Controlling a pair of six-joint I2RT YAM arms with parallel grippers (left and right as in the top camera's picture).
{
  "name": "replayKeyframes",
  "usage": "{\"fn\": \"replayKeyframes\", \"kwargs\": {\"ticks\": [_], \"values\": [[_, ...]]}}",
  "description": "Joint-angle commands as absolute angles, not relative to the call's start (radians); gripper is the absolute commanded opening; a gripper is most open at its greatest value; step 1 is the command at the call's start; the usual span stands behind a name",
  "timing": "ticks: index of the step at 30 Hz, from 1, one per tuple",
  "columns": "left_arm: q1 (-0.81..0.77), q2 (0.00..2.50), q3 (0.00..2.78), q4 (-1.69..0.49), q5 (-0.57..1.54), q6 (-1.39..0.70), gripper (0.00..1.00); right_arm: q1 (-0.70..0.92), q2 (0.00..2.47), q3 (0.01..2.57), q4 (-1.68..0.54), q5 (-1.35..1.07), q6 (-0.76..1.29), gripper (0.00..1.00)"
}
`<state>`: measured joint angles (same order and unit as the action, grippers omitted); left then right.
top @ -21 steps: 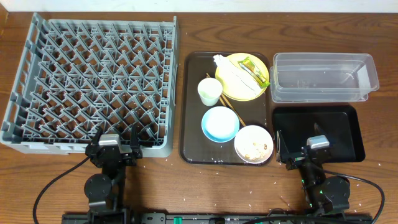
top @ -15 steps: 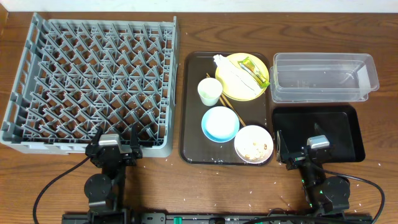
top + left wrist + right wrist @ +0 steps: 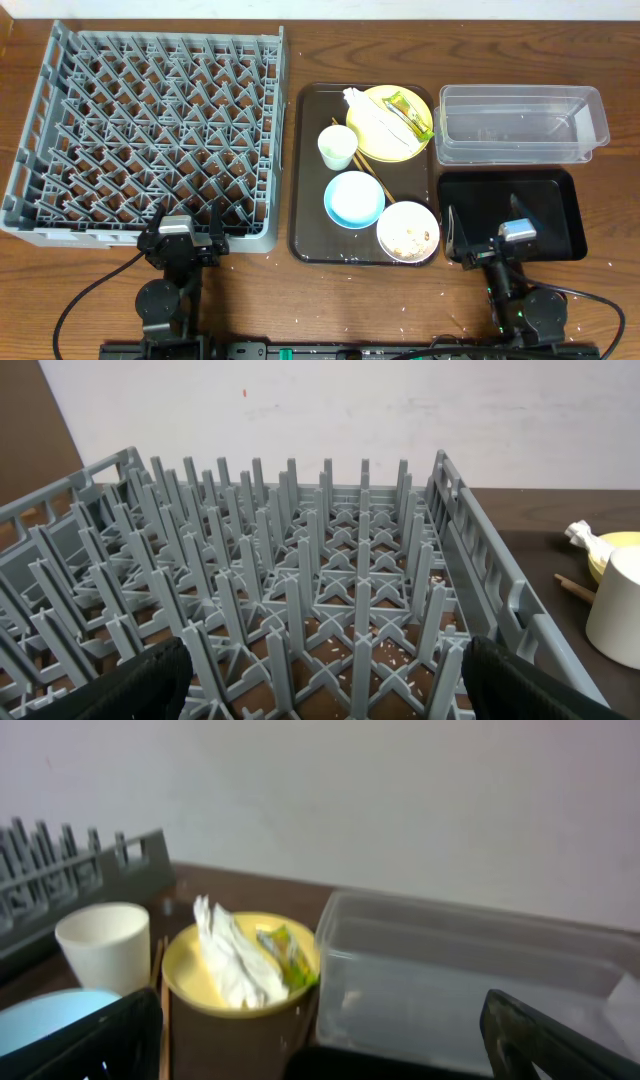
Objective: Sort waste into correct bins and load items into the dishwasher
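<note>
The grey dish rack [image 3: 150,130] fills the left. A yellow plate [image 3: 366,140] holds the white napkin [image 3: 378,118] and green-yellow wrapper [image 3: 410,113]. A white cup [image 3: 338,147], blue bowl [image 3: 354,198], chopsticks [image 3: 373,182] and a white bowl [image 3: 407,232] with scraps sit nearby. The clear tub [image 3: 520,125] and black tray [image 3: 540,200] lie right. My left gripper [image 3: 188,215] is open and empty at the rack's near edge [image 3: 300,580]. My right gripper [image 3: 483,224] is open and empty over the black tray's near left part, facing the plate [image 3: 190,960] and tub [image 3: 470,980].
The dishes all rest on a dark brown serving tray [image 3: 312,200] between the rack and the bins. Loose rice grains speckle the wooden table [image 3: 330,290] near the front. The cup [image 3: 620,610] shows at the right edge of the left wrist view.
My right gripper has risen slightly over the black tray. The left arm and all objects have not moved.
</note>
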<state>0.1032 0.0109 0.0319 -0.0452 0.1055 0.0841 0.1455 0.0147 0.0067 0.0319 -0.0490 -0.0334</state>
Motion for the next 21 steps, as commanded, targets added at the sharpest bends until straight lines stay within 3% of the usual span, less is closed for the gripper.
{"fn": "replayKeyframes", "kwargs": {"ticks": [1, 10, 21], "values": [[0.107, 0.005, 0.004, -0.061, 0.113, 0.097, 0.87, 0.157, 0.007, 0.012, 0.064, -0.103, -0.023, 0.99], [0.107, 0.005, 0.004, -0.061, 0.113, 0.097, 0.87, 0.157, 0.181, 0.232, 0.011, -0.183, 0.014, 0.99], [0.107, 0.005, 0.004, -0.061, 0.113, 0.097, 0.87, 0.158, 0.878, 0.862, -0.245, -0.443, -0.002, 0.99]]}}
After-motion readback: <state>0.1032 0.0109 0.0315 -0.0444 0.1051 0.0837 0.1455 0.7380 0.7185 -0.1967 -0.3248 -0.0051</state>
